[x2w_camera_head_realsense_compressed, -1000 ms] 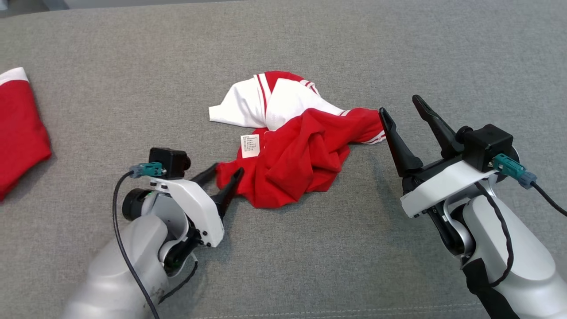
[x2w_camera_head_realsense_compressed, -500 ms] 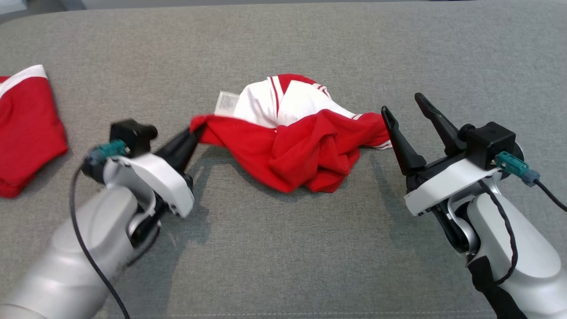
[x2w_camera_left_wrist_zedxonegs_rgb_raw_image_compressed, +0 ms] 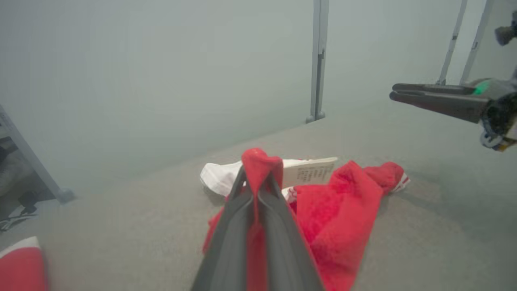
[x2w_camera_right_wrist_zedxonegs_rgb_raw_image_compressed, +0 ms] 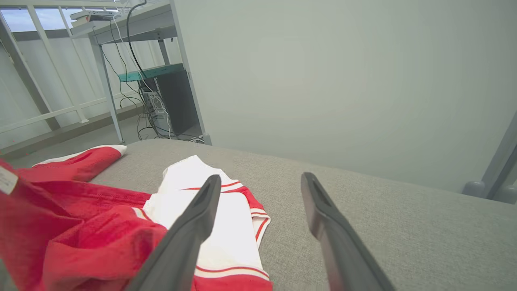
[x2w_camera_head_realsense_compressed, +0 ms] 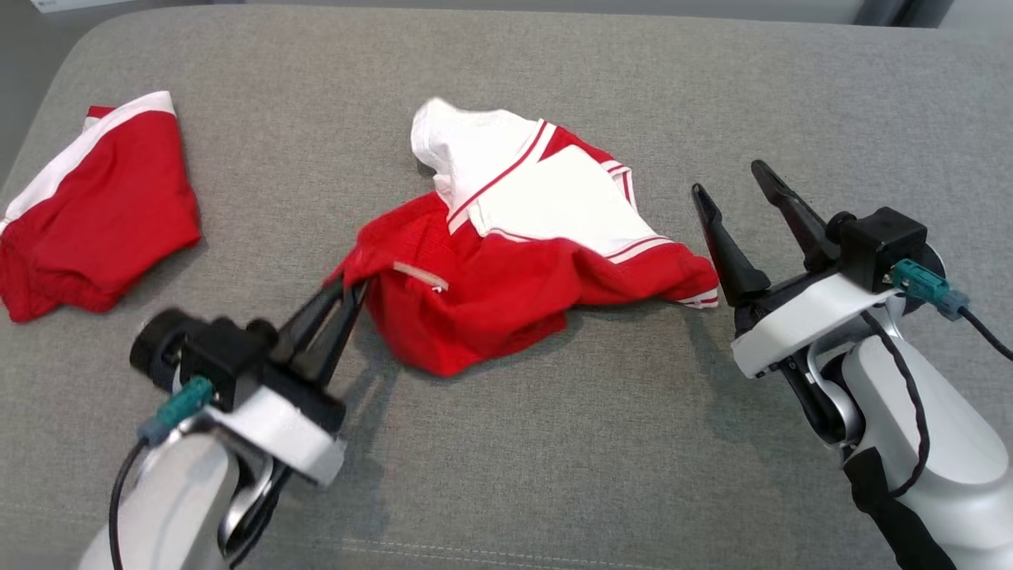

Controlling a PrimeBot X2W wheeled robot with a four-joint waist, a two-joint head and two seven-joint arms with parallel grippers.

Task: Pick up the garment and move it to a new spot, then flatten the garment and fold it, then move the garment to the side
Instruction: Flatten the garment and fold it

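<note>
The red and white garment (x2w_camera_head_realsense_compressed: 522,261) lies crumpled at the middle of the grey cushion (x2w_camera_head_realsense_compressed: 554,443). My left gripper (x2w_camera_head_realsense_compressed: 348,286) is shut on the garment's red left edge and holds that edge lifted off the cushion. In the left wrist view the red cloth (x2w_camera_left_wrist_zedxonegs_rgb_raw_image_compressed: 258,161) bunches over the tips of the closed fingers (x2w_camera_left_wrist_zedxonegs_rgb_raw_image_compressed: 242,210), with the white care label (x2w_camera_left_wrist_zedxonegs_rgb_raw_image_compressed: 311,171) behind them. My right gripper (x2w_camera_head_realsense_compressed: 732,178) stands open just right of the garment's striped sleeve, holding nothing. In the right wrist view its left finger overlaps the white part of the garment (x2w_camera_right_wrist_zedxonegs_rgb_raw_image_compressed: 202,198).
A second red garment with a white band (x2w_camera_head_realsense_compressed: 95,214) lies at the cushion's far left, also seen as the red cloth (x2w_camera_right_wrist_zedxonegs_rgb_raw_image_compressed: 76,161) in the right wrist view. A desk with cables (x2w_camera_right_wrist_zedxonegs_rgb_raw_image_compressed: 153,81) stands behind the cushion. A metal post (x2w_camera_left_wrist_zedxonegs_rgb_raw_image_compressed: 319,60) rises beyond it.
My left gripper closed on the garment's red edge, then lifted and dragged it, and the garment spread out. The head camera shifted, so the whole scene sits differently. The right gripper stayed open.
</note>
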